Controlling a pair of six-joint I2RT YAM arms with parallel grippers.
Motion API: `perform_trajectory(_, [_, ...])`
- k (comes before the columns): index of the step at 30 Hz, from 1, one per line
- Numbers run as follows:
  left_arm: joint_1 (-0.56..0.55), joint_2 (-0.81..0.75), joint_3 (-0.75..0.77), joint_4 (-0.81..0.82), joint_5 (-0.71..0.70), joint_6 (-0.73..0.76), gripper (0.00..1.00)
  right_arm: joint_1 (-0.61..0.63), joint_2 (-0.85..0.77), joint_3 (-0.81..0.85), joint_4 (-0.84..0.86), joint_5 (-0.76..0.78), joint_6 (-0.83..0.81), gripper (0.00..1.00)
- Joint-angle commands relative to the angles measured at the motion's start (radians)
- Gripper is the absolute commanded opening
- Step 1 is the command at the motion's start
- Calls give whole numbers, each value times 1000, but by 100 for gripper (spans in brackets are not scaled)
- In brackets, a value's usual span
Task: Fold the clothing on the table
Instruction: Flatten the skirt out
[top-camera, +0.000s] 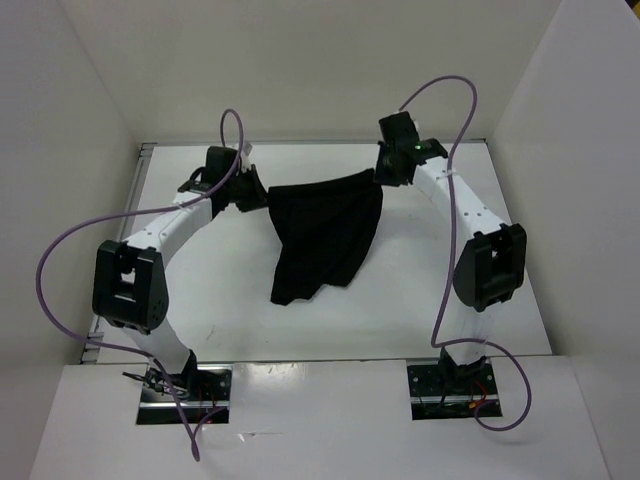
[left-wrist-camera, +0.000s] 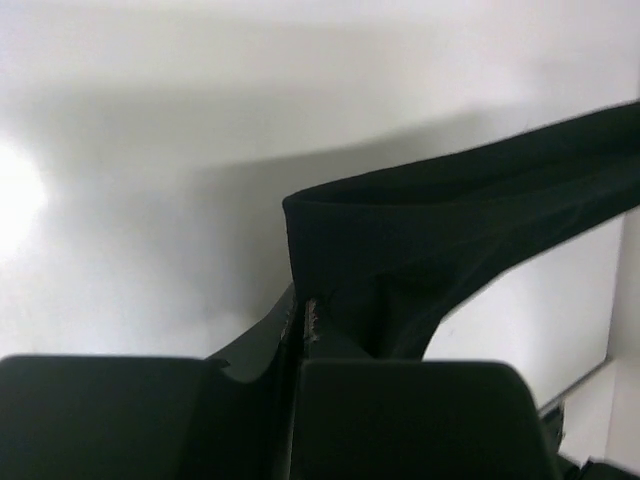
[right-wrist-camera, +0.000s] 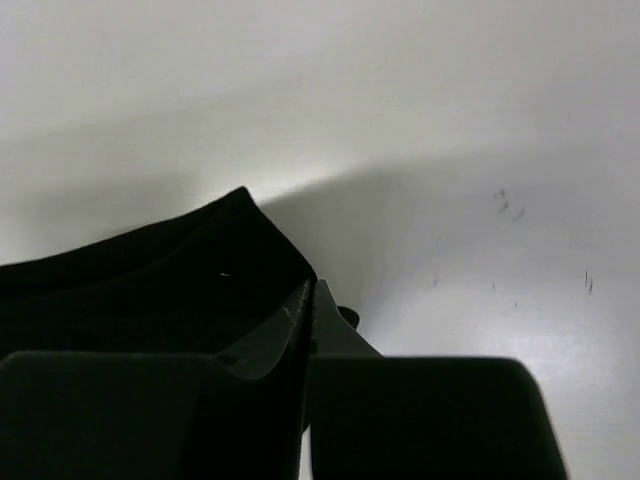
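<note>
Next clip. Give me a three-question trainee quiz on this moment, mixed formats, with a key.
1. True or false: the garment lies untouched on the table.
2. Of the left gripper and the right gripper, which is shut on the garment? A) left only B) right only C) both
3. Fill in: the loose fabric trails toward the table's ___ edge (near/far).
Key: 1 false; 2 C; 3 near.

There is one piece of clothing on one table. There are two arms, two grippers and two cables: left arm, left gripper and left cable are left of the clothing; right arm, right gripper and right cable are right of it.
</note>
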Motion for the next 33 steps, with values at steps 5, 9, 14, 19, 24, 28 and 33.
perform_trajectory(5, [91, 30, 495, -19, 44, 129, 0, -89, -47, 424, -2, -94, -71, 0])
perform_trajectory(9, [100, 3, 543, -7, 60, 180, 0, -98, -90, 424, 47, -189, -125, 0])
perform_trajectory(14, [109, -9, 414, -41, 159, 221, 0, -98, -114, 266, 57, -264, -149, 0])
perform_trajectory(19, [109, -198, 244, -1, 315, 259, 0, -98, -281, 98, 75, -358, -183, 0])
perform_trajectory(24, [109, -293, 312, -36, 169, 289, 0, -109, -305, 116, 57, -89, -116, 0])
perform_trajectory(28, [135, -207, 455, 4, 453, 297, 0, -127, -197, 230, 36, -314, -143, 0])
perform_trajectory(33, [135, -182, 499, -52, 309, 273, 1, -150, -182, 263, 75, -170, -87, 0])
